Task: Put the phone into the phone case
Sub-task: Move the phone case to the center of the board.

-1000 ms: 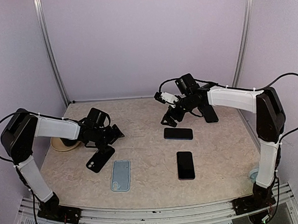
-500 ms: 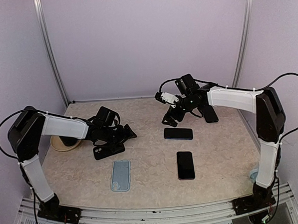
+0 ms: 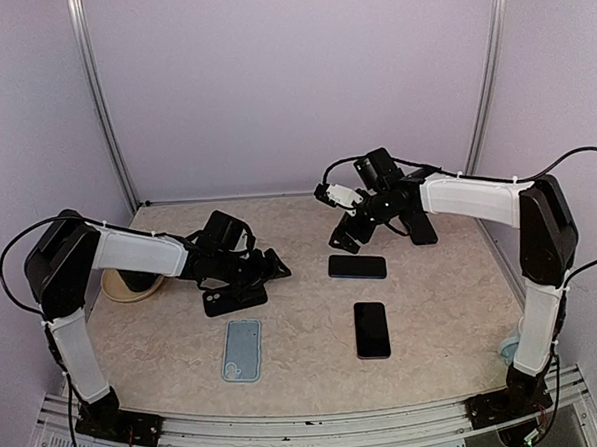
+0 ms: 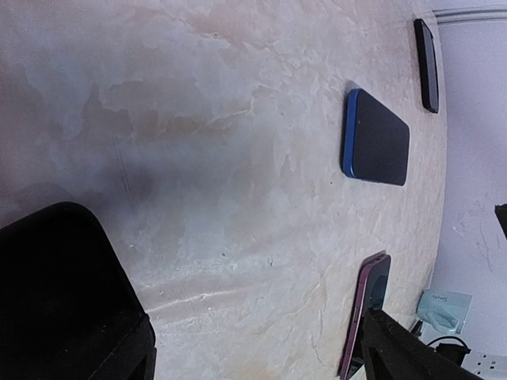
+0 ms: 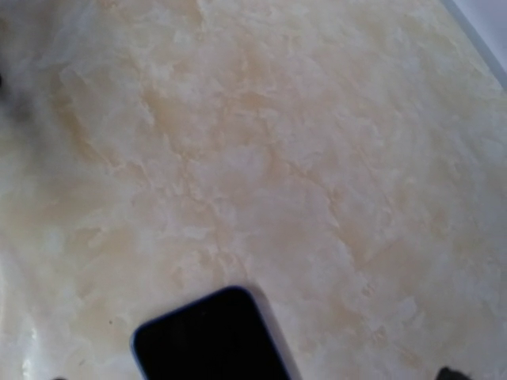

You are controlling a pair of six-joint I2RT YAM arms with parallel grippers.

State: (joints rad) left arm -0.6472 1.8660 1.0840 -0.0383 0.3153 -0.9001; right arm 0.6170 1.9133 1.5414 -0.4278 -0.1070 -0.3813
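Wide-jawed and gripping nothing I can see, my left pincer [image 3: 269,268] now sits further right than a second ago, and the black phone case [image 3: 232,300] beneath it has slid along, nearer the blue-edged phone [image 3: 358,266] at mid-frame.

Nothing legible shows in any view: no word, brand or number. The only trace of print is a short dark line on a pale green packet [image 4: 446,307] at the edge of the worktop [image 4: 198,119], far across from the left jaws. It is too small and blurred to read.
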